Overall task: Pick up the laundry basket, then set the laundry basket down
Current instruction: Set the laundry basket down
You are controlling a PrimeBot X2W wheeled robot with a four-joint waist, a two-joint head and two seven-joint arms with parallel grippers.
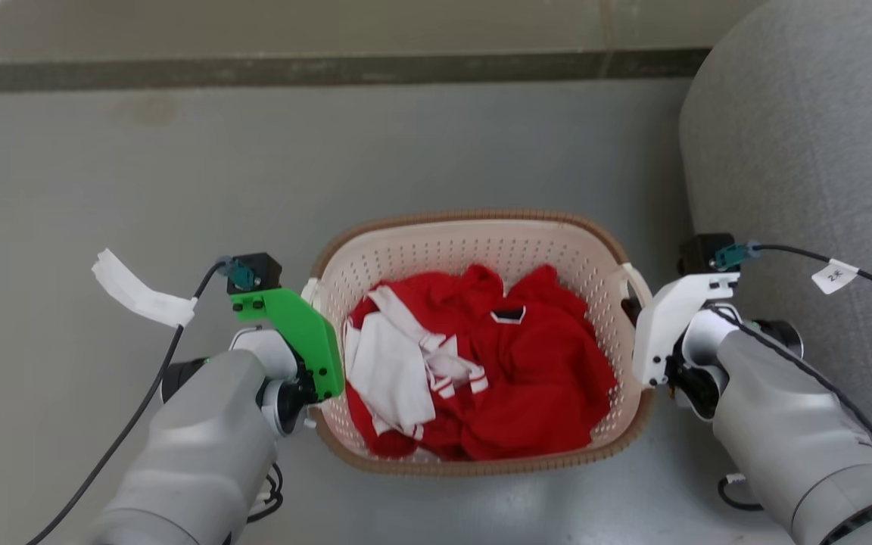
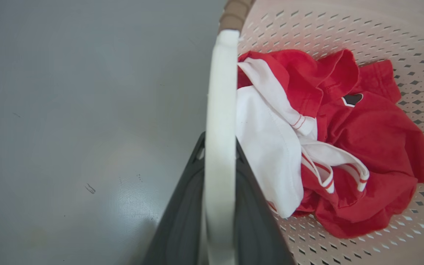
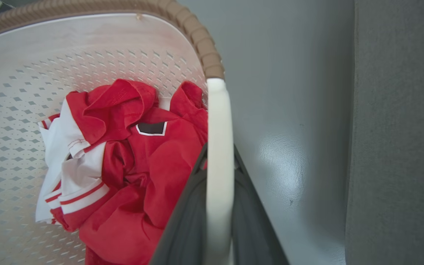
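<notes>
The laundry basket (image 1: 474, 246) sits at the centre of the head view, holding red-and-white clothing (image 1: 527, 378). The left gripper (image 2: 219, 154) clamps its left loop handle (image 2: 221, 92); the right gripper (image 3: 219, 158) clamps the right loop handle (image 3: 217, 121). Grey floor (image 1: 179, 174) surrounds it, with grey upholstery (image 1: 807, 136) at upper right.

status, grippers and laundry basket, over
Left gripper shut on white left loop handle; right gripper on right loop handle. Cream-white perforated plastic laundry basket holds red-and-white clothes. Grey upholstery close on right.
</notes>
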